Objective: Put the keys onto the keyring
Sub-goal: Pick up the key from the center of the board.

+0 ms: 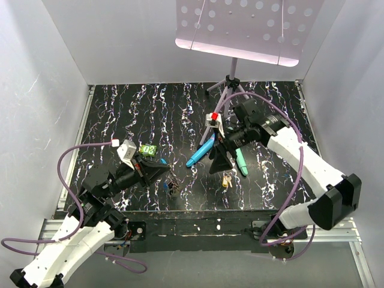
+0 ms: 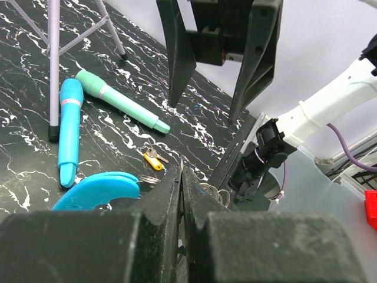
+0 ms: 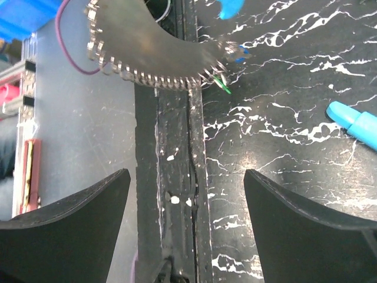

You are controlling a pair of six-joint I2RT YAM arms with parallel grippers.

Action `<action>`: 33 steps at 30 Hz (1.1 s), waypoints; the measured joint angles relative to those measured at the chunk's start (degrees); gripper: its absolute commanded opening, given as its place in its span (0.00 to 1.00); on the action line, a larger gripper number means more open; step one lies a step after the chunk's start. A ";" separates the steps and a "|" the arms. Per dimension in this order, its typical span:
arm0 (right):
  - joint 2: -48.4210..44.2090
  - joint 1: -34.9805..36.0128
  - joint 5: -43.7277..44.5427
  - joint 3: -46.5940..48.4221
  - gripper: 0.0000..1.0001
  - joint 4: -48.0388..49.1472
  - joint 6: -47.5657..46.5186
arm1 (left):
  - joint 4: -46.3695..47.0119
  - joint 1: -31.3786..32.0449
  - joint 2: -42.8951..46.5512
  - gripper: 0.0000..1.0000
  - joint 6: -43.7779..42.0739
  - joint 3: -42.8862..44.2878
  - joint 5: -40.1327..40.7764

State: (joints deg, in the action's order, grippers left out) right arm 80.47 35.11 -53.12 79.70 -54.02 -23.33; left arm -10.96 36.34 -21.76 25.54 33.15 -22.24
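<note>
From above, the left hand hangs well above the table near its front edge, with the blue part of the keyring at its tip and a small bunch of keys just beside it. The right hand hangs between a blue stick and a green stick. A yellow key lies near it.

In the left wrist view, the left hand is pressed together. The keyring's blue curve sits against its left finger. I cannot tell whether it is pinched. The right hand stands spread beyond.

In the right wrist view, the right hand is spread wide and holds nothing. The left hand's grey finger crosses the top over the table's front edge.
</note>
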 measured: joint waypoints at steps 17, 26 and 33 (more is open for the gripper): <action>-17.18 -9.90 5.75 -31.54 0.82 25.81 13.90 | -1.33 -0.17 1.73 0.00 0.70 0.04 0.57; -14.32 -11.10 11.17 -33.75 0.74 25.33 14.10 | -3.21 -0.17 2.05 0.00 0.55 1.01 0.39; -5.35 -14.62 12.48 -33.94 0.70 27.06 20.06 | -3.19 -0.17 1.40 0.00 -0.22 0.98 -0.07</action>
State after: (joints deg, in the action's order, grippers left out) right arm 75.11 20.49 -40.64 45.76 -26.96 -3.27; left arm -14.15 36.16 -20.36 25.32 34.13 -22.31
